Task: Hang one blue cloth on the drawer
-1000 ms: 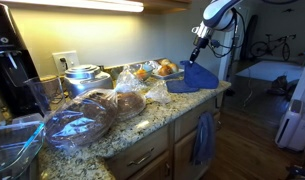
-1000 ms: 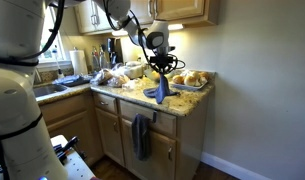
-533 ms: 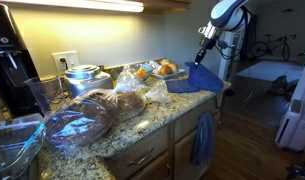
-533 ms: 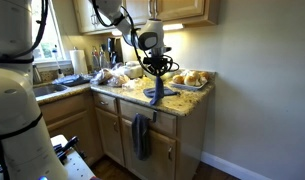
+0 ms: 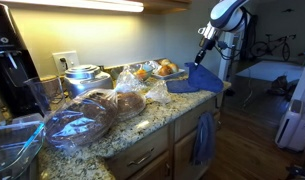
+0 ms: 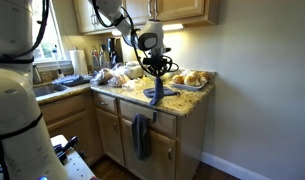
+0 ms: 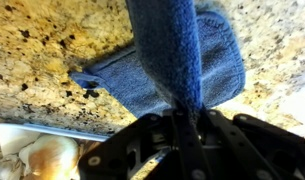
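— What is your end effector [image 7: 187, 120] doing?
— It is pinching the blue cloth [image 7: 167, 50] by its top, so the cloth drapes straight down over a folded cloth [image 7: 122, 85] on the counter [image 7: 37, 55].
— And the drawer [image 6: 162, 121]?
— It is below the counter's near edge. You're holding the cloth low, I'd judge, over the counter top.

The blue cloth [image 7: 177, 50] looks like soft terry, matt and nubbly, with a stitched hem. The surface [image 7: 42, 50] under it is speckled stone, polished to a shine. The tool [image 7: 187, 115] is dull black and hard-looking. The drawer [image 5: 152, 152] is pale wood with a satin sheen. The plastic bags [image 5: 87, 118] are clear, glossy and crinkled.
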`<action>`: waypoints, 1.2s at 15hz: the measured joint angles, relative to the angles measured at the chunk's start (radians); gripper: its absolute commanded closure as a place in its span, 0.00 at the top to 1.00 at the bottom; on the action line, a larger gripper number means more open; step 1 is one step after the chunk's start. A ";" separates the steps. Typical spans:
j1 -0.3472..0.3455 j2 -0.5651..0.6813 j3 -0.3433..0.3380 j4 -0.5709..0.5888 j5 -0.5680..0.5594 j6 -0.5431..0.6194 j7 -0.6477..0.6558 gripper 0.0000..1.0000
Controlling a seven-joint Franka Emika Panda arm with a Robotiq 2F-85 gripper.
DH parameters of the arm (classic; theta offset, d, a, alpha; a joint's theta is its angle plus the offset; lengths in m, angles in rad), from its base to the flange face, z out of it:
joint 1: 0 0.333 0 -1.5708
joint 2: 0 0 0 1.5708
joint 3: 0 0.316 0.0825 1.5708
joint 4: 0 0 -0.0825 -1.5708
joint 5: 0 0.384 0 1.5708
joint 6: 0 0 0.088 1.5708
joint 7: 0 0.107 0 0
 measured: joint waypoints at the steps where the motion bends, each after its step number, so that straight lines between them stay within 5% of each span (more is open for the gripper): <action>1: 0.002 -0.001 0.002 -0.001 0.008 0.000 0.000 0.07; 10: 0.032 -0.226 0.003 -0.203 0.153 0.000 -0.016 0.07; 18: 0.145 -0.409 -0.088 -0.456 0.244 0.135 -0.052 0.07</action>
